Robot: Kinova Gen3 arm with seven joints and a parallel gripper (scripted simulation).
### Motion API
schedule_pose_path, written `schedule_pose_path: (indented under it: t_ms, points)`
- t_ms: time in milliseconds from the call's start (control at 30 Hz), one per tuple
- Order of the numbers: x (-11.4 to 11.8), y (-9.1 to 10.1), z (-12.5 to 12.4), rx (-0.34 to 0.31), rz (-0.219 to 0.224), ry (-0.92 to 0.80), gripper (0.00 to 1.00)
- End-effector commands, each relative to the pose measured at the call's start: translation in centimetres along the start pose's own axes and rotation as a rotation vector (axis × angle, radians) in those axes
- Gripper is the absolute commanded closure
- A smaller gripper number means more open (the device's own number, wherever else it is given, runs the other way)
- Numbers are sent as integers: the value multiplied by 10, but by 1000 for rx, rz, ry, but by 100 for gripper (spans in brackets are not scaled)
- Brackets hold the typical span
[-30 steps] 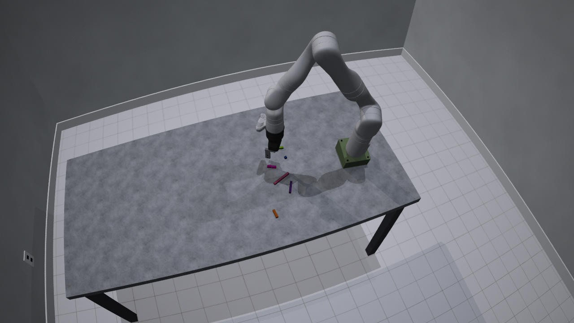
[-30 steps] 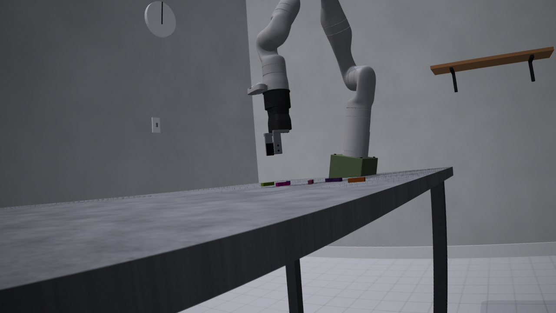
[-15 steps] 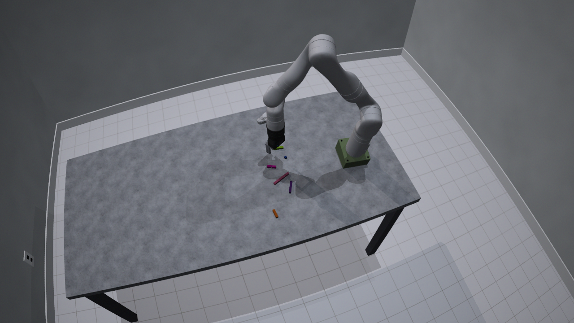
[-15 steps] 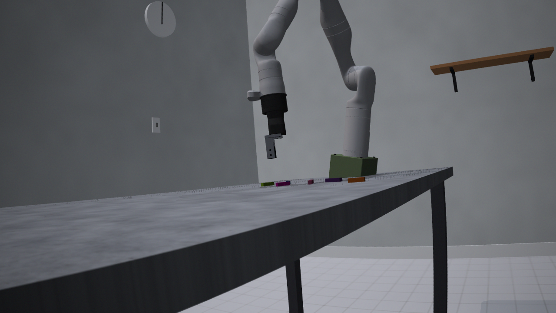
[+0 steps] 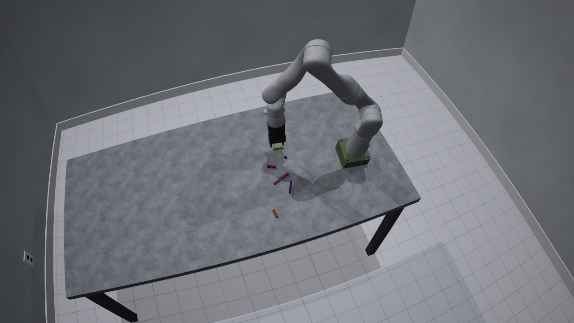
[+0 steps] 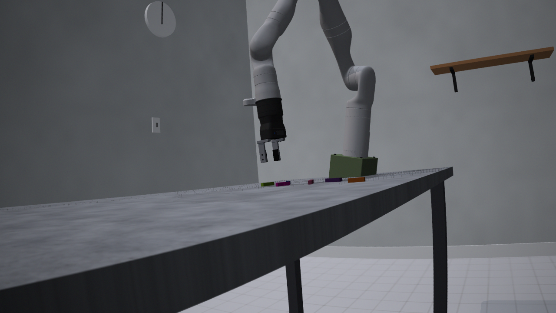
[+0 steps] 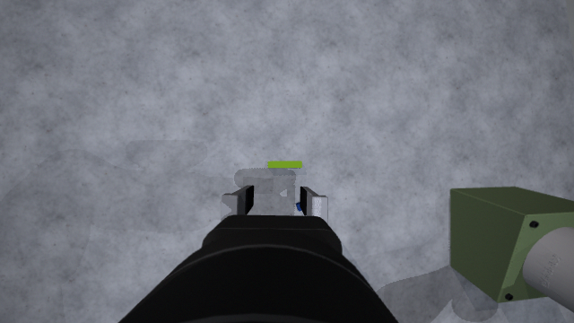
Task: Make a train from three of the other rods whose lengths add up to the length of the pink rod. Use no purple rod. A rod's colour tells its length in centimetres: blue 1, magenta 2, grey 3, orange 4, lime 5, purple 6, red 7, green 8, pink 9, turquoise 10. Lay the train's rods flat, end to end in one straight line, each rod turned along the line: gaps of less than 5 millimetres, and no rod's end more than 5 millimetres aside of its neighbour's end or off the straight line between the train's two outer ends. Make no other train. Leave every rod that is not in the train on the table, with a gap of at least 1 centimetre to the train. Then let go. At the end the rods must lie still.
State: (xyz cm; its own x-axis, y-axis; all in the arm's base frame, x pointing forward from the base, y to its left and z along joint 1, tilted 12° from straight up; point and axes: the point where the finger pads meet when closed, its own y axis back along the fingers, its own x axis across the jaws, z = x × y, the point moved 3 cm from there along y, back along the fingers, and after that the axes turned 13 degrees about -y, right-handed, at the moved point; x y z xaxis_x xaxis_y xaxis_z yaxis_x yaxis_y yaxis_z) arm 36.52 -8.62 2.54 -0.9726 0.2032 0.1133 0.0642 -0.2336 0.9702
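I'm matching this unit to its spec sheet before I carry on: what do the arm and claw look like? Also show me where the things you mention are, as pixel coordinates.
The arm [image 5: 317, 54] [image 6: 265, 44] is smooth light grey, with rounded joints and thin seam lines. The claw [image 5: 276, 144] [image 6: 269, 161] [image 7: 276, 196] has a black body and two straight grey fingers with black inner pads. No cables show.

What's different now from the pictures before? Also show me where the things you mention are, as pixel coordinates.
The jaws [image 5: 276, 145] [image 6: 269, 160] turned round with the wrist, so now both fingers show in the outside view. They are open and took hold of nothing. The rods and the green base [image 5: 344, 159] [image 6: 345, 166] [image 7: 480, 233] stayed put.
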Motion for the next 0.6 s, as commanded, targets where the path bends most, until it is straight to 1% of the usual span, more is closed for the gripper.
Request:
schedule_pose_path:
  t_ms: [0,200,267,567]
  points:
    - [5,-4,-2,4,18,-166,0]
    - [10,-6,-13,5,10,-489,0]
    - [10,-6,-13,5,10,-489,0]
    - [13,-6,-25,1,-14,-927,0]
